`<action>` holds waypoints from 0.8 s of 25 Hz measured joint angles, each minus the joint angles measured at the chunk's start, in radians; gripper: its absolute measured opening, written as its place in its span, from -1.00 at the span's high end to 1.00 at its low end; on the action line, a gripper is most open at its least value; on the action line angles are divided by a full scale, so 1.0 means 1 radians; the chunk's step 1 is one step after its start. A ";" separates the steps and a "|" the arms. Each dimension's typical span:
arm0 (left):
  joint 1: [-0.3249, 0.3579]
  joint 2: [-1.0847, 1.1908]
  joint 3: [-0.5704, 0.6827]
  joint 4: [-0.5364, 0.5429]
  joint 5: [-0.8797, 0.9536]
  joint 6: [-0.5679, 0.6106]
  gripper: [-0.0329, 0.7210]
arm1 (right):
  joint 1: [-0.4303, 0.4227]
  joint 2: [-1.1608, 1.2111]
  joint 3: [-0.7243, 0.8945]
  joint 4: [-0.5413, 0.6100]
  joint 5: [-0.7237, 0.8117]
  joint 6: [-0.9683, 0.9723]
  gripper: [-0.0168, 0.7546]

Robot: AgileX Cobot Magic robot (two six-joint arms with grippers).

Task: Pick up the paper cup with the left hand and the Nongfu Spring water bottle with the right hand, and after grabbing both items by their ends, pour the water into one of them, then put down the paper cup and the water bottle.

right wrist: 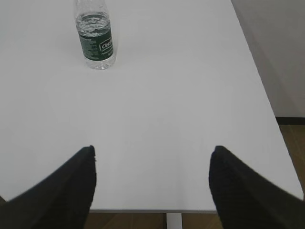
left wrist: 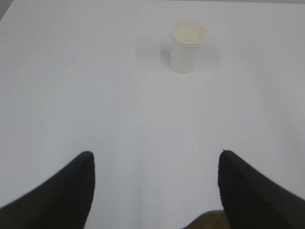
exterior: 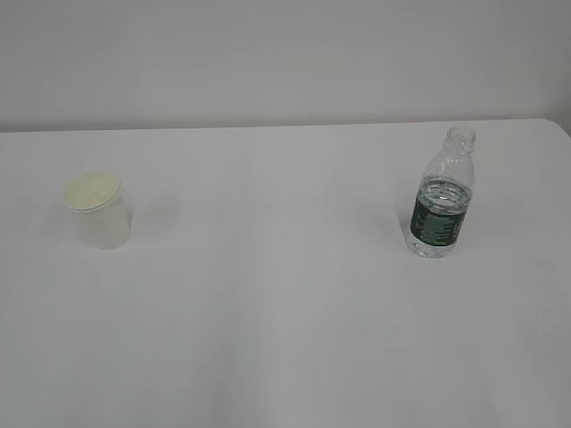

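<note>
Both the left hand (left wrist: pixel 155 191) and right hand (right wrist: pixel 152 186) hold their jaws spread wide, gripping nothing. On the table (exterior: pixel 285 339), the paper cup (exterior: pixel 96 210) and the Nongfu Spring water bottle (exterior: pixel 441 194) stand upright, mouths up, well apart.

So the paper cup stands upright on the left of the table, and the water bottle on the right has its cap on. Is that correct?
Not quite. The water bottle has no cap: in the exterior view its neck is open. The rest holds: the paper cup stands upright on the left of the table, the bottle on the right.
</note>
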 joint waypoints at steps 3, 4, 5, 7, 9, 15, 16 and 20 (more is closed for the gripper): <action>0.000 0.000 0.000 0.000 0.000 0.000 -0.61 | 0.000 0.000 0.000 0.000 0.000 0.000 -0.51; 0.000 0.000 0.000 0.000 0.000 0.000 -0.60 | 0.000 0.000 0.000 0.000 0.000 0.000 -0.51; 0.000 0.000 0.000 0.000 0.000 0.000 -0.60 | 0.000 0.000 0.000 0.000 0.000 0.000 -0.51; 0.000 0.000 0.000 0.000 0.000 0.000 -0.59 | 0.000 0.000 0.000 0.000 0.000 0.000 -0.51; 0.000 0.000 0.000 0.000 0.000 0.000 -0.59 | 0.000 0.000 0.000 0.000 0.000 0.000 -0.51; 0.000 0.000 0.000 0.000 0.000 0.000 -0.51 | 0.000 0.000 0.000 0.000 0.000 0.000 -0.51; 0.000 0.000 0.000 0.000 0.000 0.000 -0.49 | 0.000 0.000 0.000 0.000 0.000 0.000 -0.51; 0.000 0.000 0.000 0.000 0.000 0.000 -0.42 | 0.000 0.000 0.000 0.000 0.000 0.000 -0.51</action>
